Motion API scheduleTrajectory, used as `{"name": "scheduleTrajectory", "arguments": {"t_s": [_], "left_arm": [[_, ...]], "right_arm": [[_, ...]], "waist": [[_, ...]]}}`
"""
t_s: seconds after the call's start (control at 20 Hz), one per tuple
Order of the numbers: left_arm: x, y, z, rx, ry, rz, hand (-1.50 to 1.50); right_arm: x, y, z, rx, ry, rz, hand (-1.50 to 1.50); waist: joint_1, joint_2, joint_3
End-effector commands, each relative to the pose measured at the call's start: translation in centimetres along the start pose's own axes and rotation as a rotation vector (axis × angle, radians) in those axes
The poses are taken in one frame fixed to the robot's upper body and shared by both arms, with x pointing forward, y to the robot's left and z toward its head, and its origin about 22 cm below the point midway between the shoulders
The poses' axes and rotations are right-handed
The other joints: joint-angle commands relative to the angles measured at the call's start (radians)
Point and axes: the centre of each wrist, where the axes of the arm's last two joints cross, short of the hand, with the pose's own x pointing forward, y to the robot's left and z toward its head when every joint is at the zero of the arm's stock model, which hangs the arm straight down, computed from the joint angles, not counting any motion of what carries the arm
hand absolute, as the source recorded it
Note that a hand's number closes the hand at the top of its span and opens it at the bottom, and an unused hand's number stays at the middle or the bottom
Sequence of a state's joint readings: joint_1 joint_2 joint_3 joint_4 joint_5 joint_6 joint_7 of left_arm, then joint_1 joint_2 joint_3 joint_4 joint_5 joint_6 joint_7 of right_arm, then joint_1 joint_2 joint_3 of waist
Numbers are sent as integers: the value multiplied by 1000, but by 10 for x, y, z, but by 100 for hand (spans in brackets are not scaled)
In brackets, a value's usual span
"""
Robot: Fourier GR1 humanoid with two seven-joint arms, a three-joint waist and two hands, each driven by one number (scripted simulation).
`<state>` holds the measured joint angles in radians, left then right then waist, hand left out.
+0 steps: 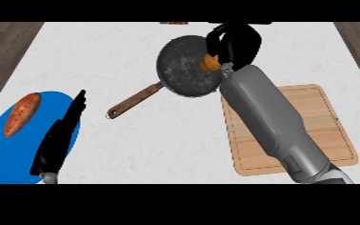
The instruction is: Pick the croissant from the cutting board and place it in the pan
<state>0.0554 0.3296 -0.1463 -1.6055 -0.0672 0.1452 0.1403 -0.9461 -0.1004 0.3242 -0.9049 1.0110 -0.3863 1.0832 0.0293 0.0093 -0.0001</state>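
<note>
We see the right forearm stretched forward over the cutting board [320, 124], its right hand [237, 43] curled around the croissant [210, 63] above the pan [188, 66]. The golden-brown pastry peeks out just under the fingers, over the pan's right rim. Far left, our left hand [60, 133] rests with fingers straight, beside a sweet potato [21, 114].
</note>
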Motion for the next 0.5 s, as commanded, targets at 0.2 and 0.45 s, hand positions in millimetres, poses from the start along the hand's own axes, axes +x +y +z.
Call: {"name": "scheduleTrajectory", "arguments": {"t_s": [0.2,0.45], "left_arm": [[3,-4,-6,-38,-24,8,0],[19,-14,-5,-63,-54,4,0]], "right_arm": [[-5,36,-26,99,177,-45,150],[-22,55,-28,243,159,69,150]], "waist": [[42,19,0],[70,30,2]]}}
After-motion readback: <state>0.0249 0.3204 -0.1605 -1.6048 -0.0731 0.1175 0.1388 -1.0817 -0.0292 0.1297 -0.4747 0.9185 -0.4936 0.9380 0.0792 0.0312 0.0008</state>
